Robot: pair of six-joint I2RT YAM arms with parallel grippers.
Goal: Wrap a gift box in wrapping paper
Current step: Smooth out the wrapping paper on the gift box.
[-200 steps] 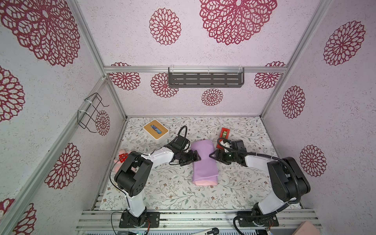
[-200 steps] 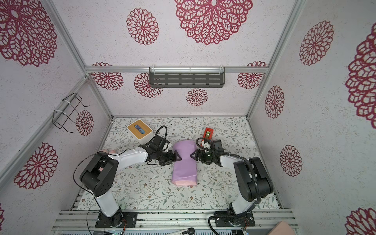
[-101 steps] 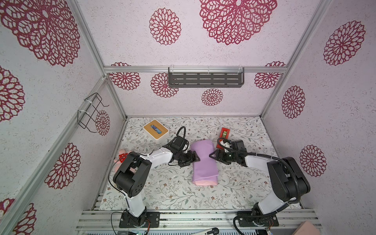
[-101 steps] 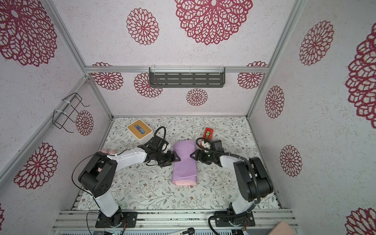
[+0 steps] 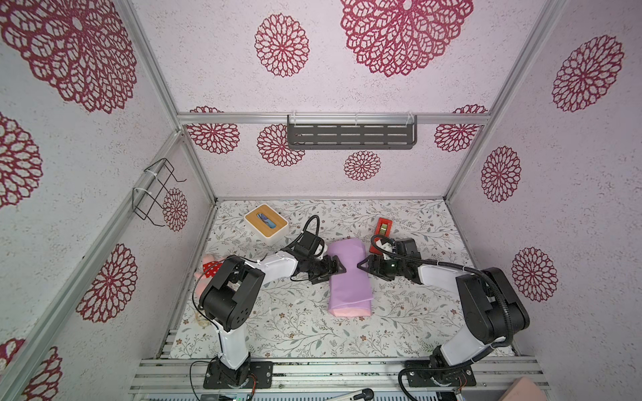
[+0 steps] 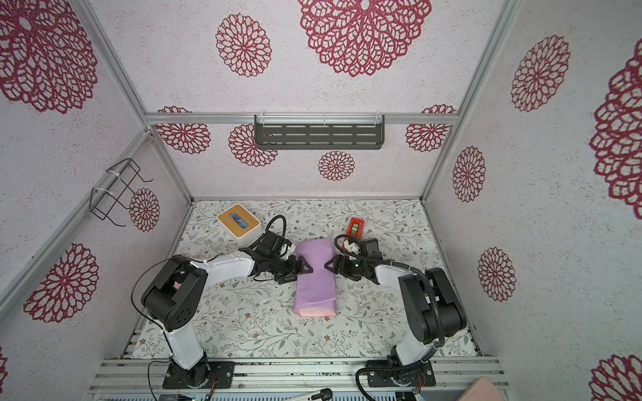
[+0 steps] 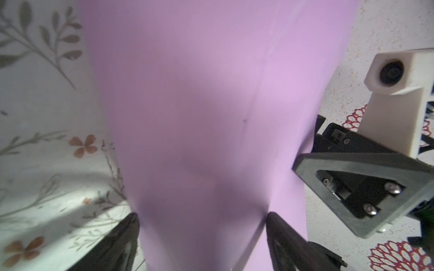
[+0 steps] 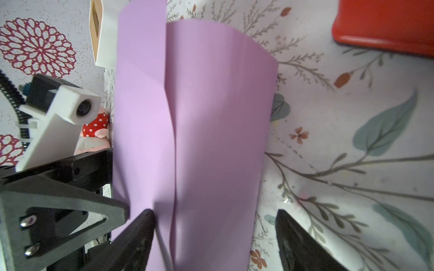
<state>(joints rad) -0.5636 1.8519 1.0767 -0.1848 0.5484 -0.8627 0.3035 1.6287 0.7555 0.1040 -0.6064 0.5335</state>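
Lilac wrapping paper (image 5: pixel 349 277) lies folded into a long rounded bundle near the middle of the floral tabletop (image 5: pixel 278 323), its pale pink face showing only at the end nearest the arms' bases. The gift box is hidden in every view, so where it sits cannot be told. In the right wrist view one lilac flap overlaps another along a lengthwise seam.

The left claw (image 5: pixel 334 271) meets the bundle's left flank and the right claw (image 5: pixel 363 267) its right flank, facing each other across the paper. Both are released. In the left wrist view the fingers (image 7: pixel 117 246) stand wide with lilac paper filling the gap between them; in the right wrist view one finger (image 8: pixel 296 244) stands clear of the sheet with bare tabletop showing between, while the other sits against it.

A white box with a wooden slotted top (image 5: pixel 266 225) rests near the far left corner, a red object (image 5: pixel 383 227) lies just behind the right claw, and a plush toy with a red spotted patch (image 5: pixel 210 270) sits at the tabletop's left edge
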